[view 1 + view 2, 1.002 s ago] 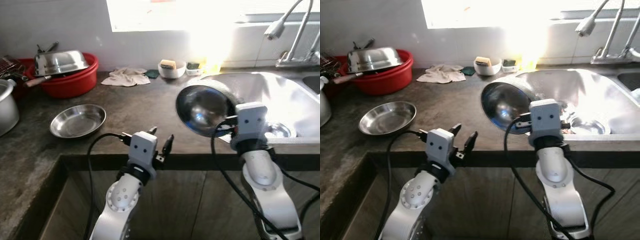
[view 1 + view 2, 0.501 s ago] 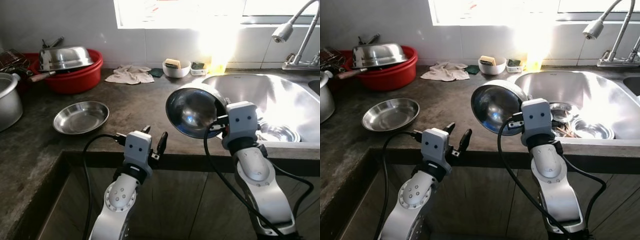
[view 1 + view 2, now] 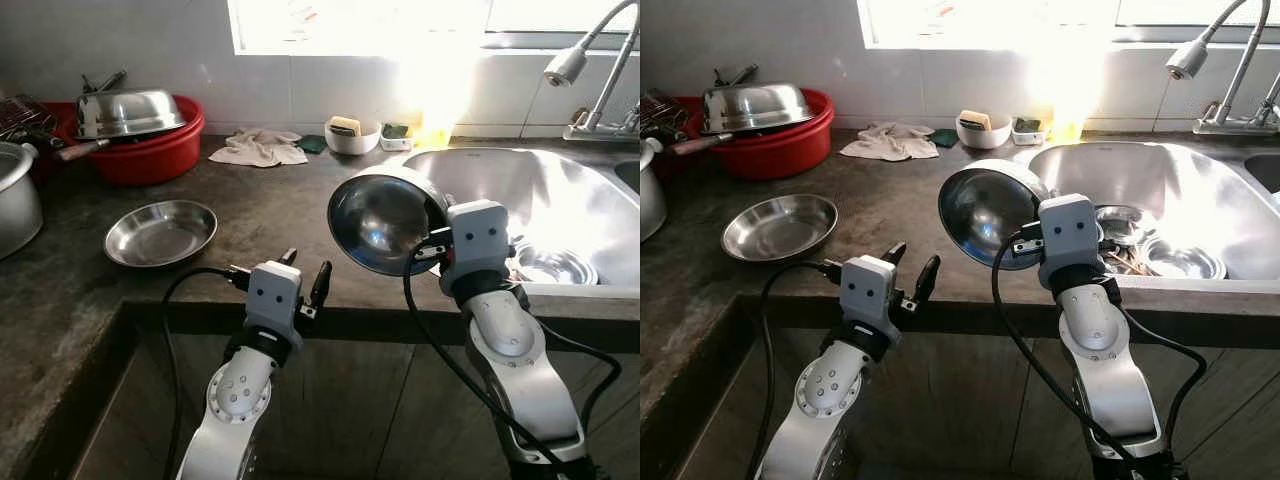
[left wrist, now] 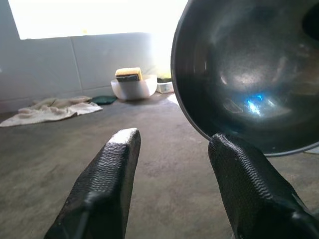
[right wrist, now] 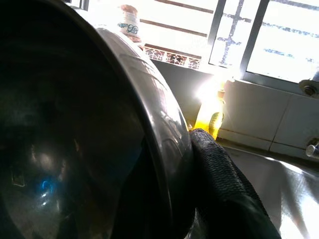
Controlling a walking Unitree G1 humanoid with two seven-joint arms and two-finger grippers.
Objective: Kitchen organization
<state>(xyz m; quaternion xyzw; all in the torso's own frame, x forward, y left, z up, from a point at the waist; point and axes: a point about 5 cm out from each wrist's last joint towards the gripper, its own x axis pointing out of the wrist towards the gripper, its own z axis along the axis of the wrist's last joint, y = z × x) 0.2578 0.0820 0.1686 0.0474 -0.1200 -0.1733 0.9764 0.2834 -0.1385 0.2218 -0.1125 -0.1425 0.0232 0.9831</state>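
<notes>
One steel bowl (image 3: 385, 220) was held up on its edge over the counter (image 3: 260, 215), just left of the sink (image 3: 540, 190), with its dark, shiny inside facing the robot. Its rim looked thin and round, and a small blue reflection sat inside it. The right hand (image 3: 437, 245) was closed on the bowl's rim at the right side; in the right wrist view one black finger (image 5: 219, 184) pressed against the outer wall of the bowl. The left hand (image 3: 305, 280) was at the front edge of the counter, below and left of the bowl, its two fingers (image 4: 107, 184) apart and holding nothing.

The left wrist view showed the bowl close above the right finger, and behind it a small white dish (image 4: 133, 88) with a sponge and a cloth (image 4: 50, 109) by the wall. The head views showed more: a flat steel plate (image 3: 160, 232) on the counter to the left, a red basin (image 3: 150, 155) with a steel bowl turned over in it, and more dishes inside the sink.
</notes>
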